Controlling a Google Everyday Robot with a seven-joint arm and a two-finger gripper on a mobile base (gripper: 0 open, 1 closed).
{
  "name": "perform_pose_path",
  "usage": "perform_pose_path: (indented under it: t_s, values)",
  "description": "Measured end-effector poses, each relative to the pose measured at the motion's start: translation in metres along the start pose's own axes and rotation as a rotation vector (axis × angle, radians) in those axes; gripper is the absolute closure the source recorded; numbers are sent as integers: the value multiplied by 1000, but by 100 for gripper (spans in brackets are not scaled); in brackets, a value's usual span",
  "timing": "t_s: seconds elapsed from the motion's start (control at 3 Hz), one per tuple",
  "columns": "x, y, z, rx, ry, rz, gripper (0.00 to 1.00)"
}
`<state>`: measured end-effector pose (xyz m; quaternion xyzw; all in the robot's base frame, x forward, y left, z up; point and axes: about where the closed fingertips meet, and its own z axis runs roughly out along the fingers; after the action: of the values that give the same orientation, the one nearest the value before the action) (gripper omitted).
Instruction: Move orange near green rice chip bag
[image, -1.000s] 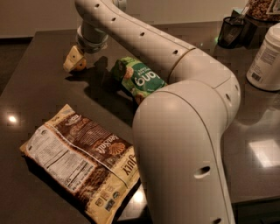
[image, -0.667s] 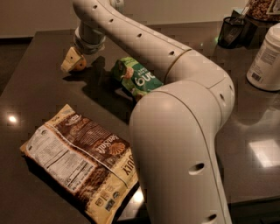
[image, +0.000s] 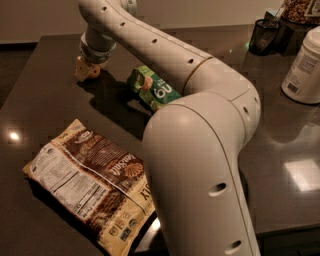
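Observation:
The green rice chip bag (image: 152, 88) lies on the dark table (image: 45, 105), near the middle, partly hidden behind my arm. My gripper (image: 85, 70) hangs at the far left of the table, just left of the bag and close above the surface. A small tan-orange lump sits at the gripper's tip; I cannot tell whether it is the orange. No orange shows anywhere else on the table.
A large brown-and-cream bag (image: 90, 182) with a nutrition label lies at the front left. My arm (image: 200, 150) fills the centre and right. A white canister (image: 305, 65) and a black mesh cup (image: 262, 35) stand at the back right.
The gripper has turned and dipped slightly at the same spot left of the green bag. The arm's elbow has shifted a little. The bags have not moved.

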<state>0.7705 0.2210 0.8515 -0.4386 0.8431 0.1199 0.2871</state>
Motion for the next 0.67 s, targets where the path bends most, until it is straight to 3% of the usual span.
perform_pose_path:
  t_s: [0.67]
  values:
    - [-6, 8, -14, 16, 42, -14, 87]
